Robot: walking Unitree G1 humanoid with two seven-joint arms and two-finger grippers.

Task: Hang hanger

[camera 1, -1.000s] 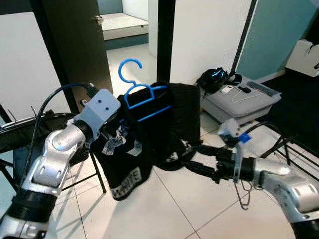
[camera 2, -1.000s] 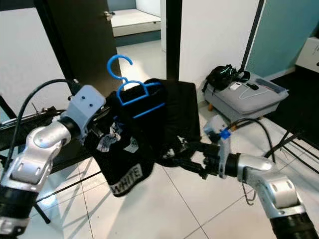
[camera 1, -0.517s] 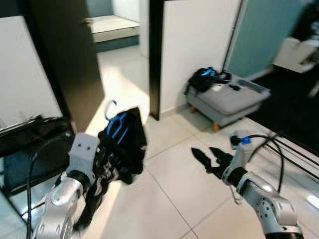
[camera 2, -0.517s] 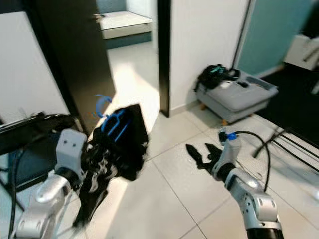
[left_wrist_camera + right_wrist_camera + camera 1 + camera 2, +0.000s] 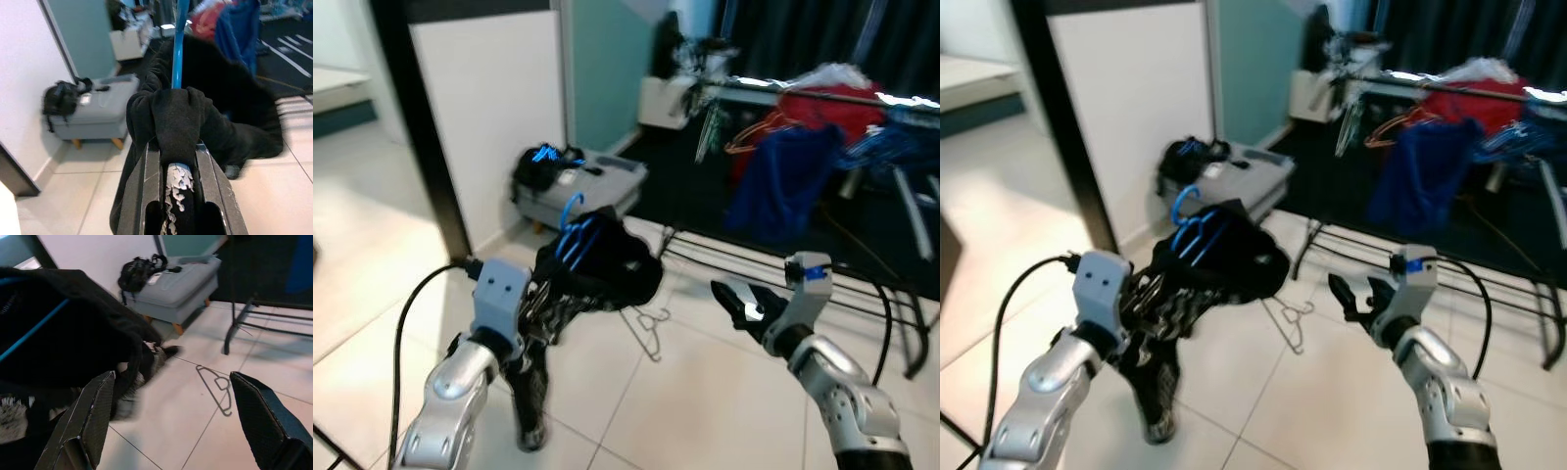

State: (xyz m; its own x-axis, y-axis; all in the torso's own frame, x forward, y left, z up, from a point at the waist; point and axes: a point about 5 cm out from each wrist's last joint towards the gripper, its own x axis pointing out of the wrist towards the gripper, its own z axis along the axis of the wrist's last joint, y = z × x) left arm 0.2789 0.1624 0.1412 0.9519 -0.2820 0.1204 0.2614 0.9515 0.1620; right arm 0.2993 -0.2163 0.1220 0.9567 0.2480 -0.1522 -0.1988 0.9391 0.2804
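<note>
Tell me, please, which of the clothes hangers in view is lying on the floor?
The thin wire hanger lies bare on the white floor tiles, in front of the clothes rack. The blue plastic hanger is carried, with a black garment, in the left gripper.

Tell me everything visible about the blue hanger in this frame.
The blue hanger looks like thin plastic, with a curled hook pointing up. A black garment with white print is draped over it and hides most of its frame; part hangs down towards the tiled floor. The left pincer is shut on the cloth-wrapped hanger, holding it in the air ahead of the clothes rack.
</note>
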